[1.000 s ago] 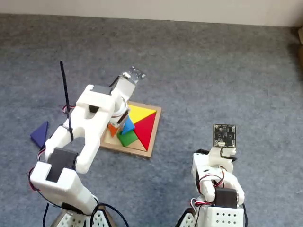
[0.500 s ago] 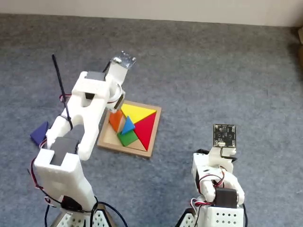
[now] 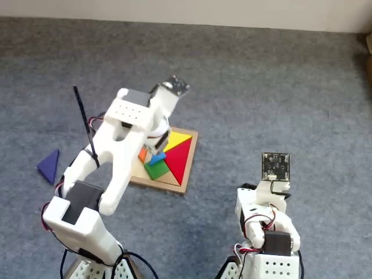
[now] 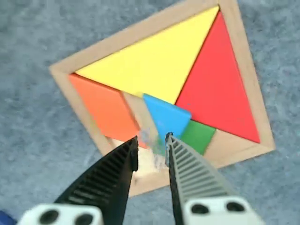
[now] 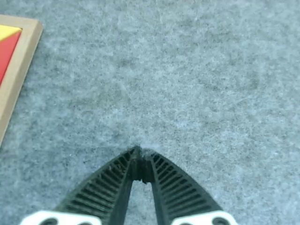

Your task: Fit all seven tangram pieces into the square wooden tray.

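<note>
**High view.** The square wooden tray [image 3: 192, 160] lies on a grey carpet [image 3: 261, 87] in front of the two arms. The left arm [image 3: 125, 139] stretches out over the tray's near left part and hides some of it. The right arm [image 3: 264, 224] stands folded at its base, well apart from the tray. A dark blue triangle [image 3: 49, 165] lies on the carpet, well apart from the tray, on the left arm's side.

**Left wrist view.** Five pieces lie inside the tray:
- A large yellow triangle [image 4: 150, 65] and a large red triangle [image 4: 215, 93] meet along one long edge.
- An orange piece [image 4: 101, 105] lies along another side of the yellow triangle.
- A small blue triangle [image 4: 165, 117] lies at the middle, next to a green piece [image 4: 198, 136].

Bare wood shows in the tray on either side of the green piece. The left gripper [image 4: 151, 139] hangs over this part. Its fingers are drawn to a narrow gap, and the blurred near corner of the blue triangle only reaches the tip of the right-hand finger.

**Right wrist view.** The right gripper [image 5: 141, 164] hangs over bare carpet with its fingertips pressed together and nothing between them. One corner of the tray shows to one side, well apart from the tips.
</note>
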`<state>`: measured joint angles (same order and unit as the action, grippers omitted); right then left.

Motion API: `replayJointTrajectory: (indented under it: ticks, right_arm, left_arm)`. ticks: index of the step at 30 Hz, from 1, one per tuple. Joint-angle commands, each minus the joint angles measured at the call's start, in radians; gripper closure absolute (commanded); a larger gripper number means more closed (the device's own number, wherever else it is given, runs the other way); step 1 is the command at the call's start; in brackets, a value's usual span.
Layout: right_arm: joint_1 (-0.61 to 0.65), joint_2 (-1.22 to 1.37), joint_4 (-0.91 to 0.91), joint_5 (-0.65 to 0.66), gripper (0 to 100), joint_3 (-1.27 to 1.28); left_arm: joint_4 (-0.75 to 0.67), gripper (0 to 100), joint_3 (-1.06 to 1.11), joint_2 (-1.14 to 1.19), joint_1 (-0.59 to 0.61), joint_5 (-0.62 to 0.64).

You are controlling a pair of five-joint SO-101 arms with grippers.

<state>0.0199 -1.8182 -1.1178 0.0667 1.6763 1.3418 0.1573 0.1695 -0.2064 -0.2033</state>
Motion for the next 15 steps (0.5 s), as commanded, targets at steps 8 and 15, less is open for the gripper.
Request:
replayJointTrajectory:
  ticks: [8,15]
  right_arm:
    - [-0.013,-0.005,0.01,0.006,98.0,0.102]
    - [-0.013,-0.005,0.01,0.006,98.0,0.102]
  left_arm:
    - [-0.163,88,0.059,0.111,0.027,0.011]
    - [-0.158,88,-0.001,0.174,0.097,0.011]
